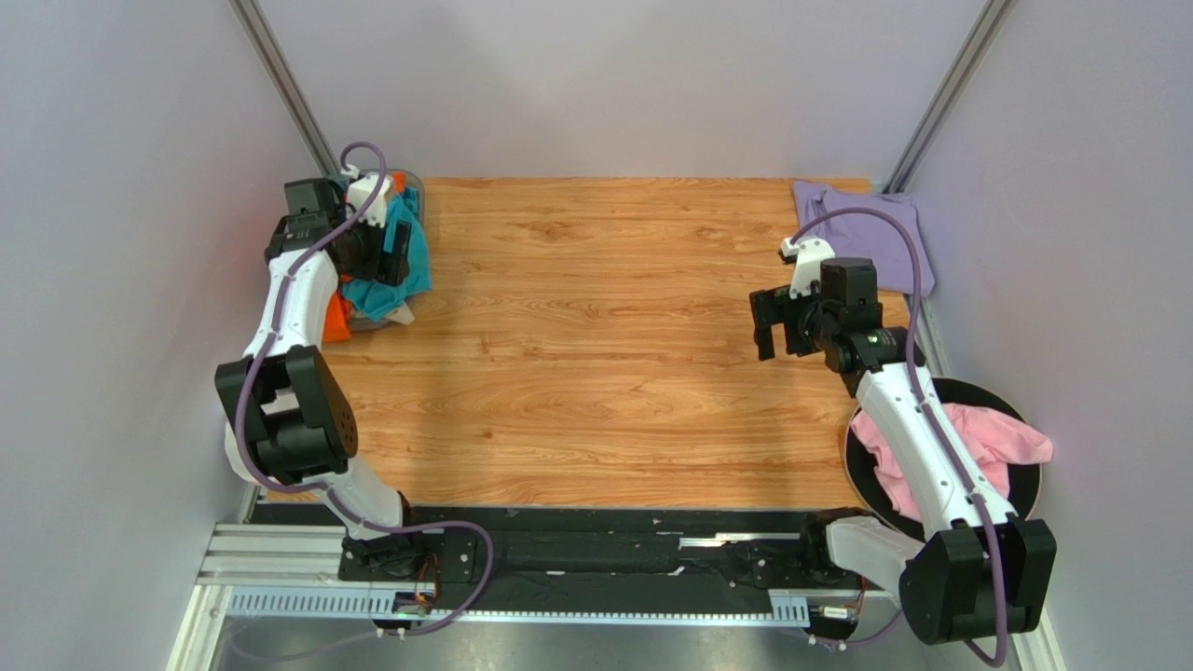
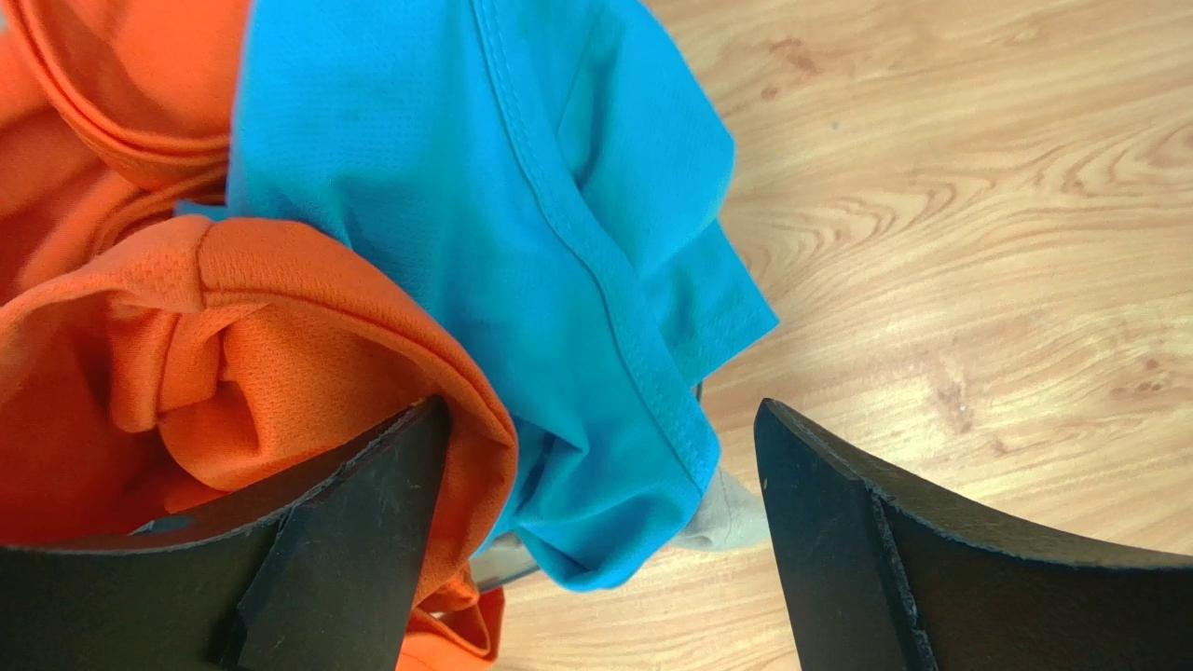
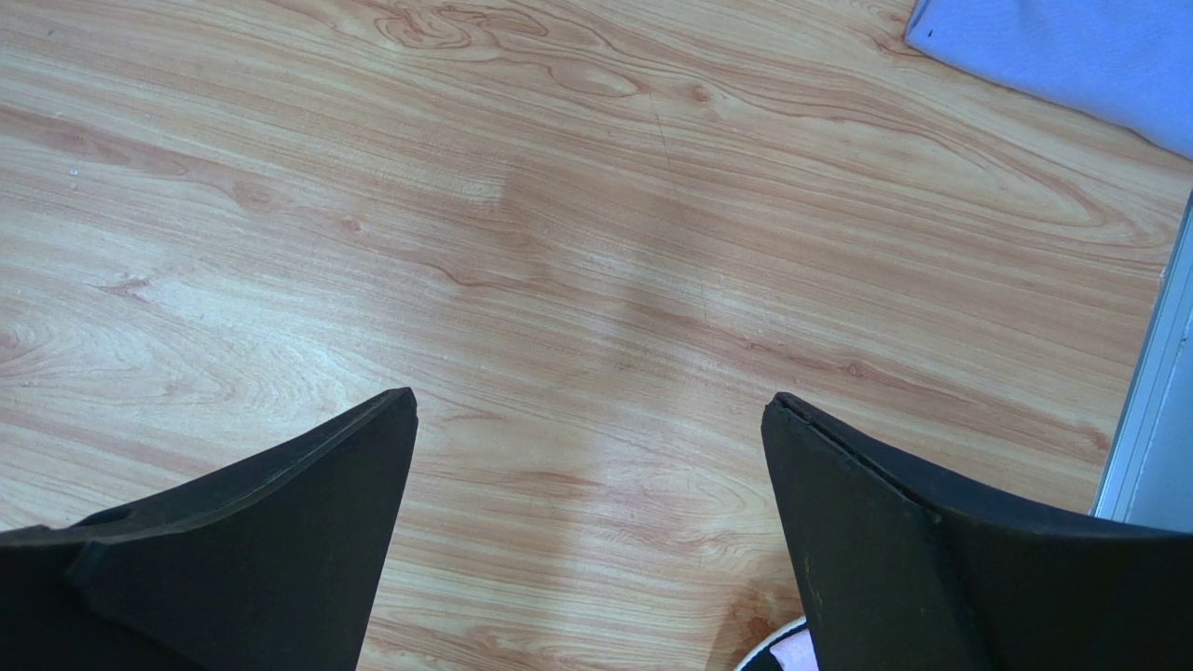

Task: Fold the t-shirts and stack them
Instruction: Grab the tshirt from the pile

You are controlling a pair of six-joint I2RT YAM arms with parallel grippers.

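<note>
- Nearby, the pink shirt point(image 1: 1001, 436) lies heaped at 4 o'clock.
- Right tool point(image 3: 588, 399) gapes over bare desk point(image 3: 420, 210).
- Left tool point(image 2: 601, 407), jaws apart, straddles teal shirt point(image 2: 462, 182) tangled with orange shirt point(image 2: 126, 350) at 10 o'clock; closing could snag both.
- Lavender shirt point(image 1: 868, 224) lies at 1 o'clock.

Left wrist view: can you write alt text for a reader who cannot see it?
The left tool hangs open over a crumpled heap of two shirts, an orange t-shirt on the left and a teal t-shirt draped beside it. The wooden table fills the right side.
</note>
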